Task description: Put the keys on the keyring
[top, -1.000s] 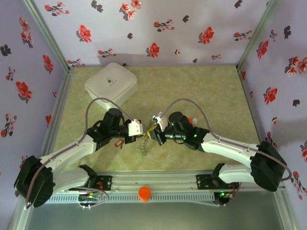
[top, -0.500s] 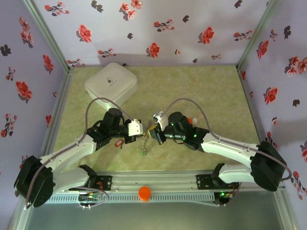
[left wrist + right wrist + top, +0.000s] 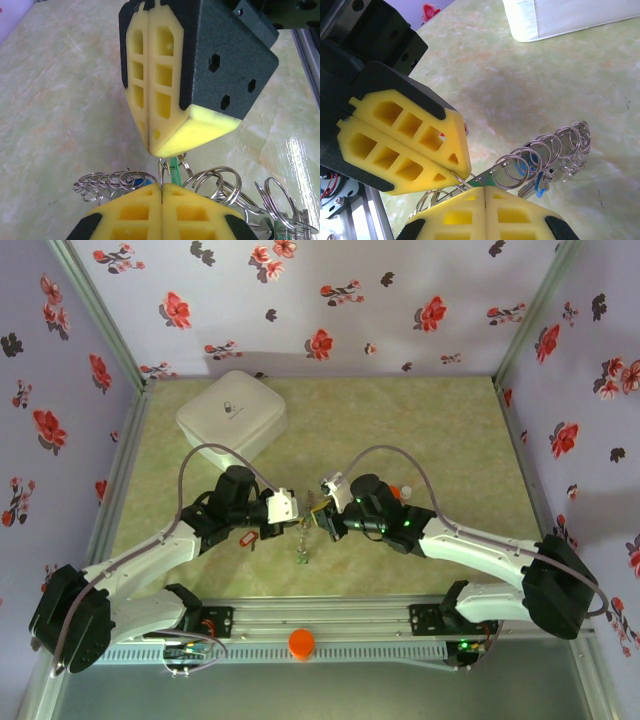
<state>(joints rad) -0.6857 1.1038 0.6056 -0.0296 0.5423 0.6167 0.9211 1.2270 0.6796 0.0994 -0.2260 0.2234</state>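
**Steel wire pinched from both sides, keys bunched beneath**

Thin grey wire of the keyring (image 3: 161,173) runs between the two claws near the middle of the desk (image 3: 420,430). The left claw (image 3: 161,194) has its yellow pads pressed flat together on that wire. The right claw (image 3: 485,194) meets it almost tip to tip and looks closed on the same strand, with no gap showing between its pads.

A cluster of keys (image 3: 300,546) sits just below the pinch point. Their small split rings (image 3: 546,150) are strung in a row, with a blue tag (image 3: 538,189) and a green tag (image 3: 173,165) among them. One key with a red tag (image 3: 245,538) lies on the desk beside the left arm, apart from the hoop. A white box (image 3: 232,412) sits well back.

The hoop is probably light, springy and slick, so it is likely to twist or slip in the foam pads. A hold square across the wire, close to its open end, should steady it. The threaded keys can slide and swing, which would shift the load. The loose key lies flat and low, so its plastic tag looks like the easiest place to take hold.
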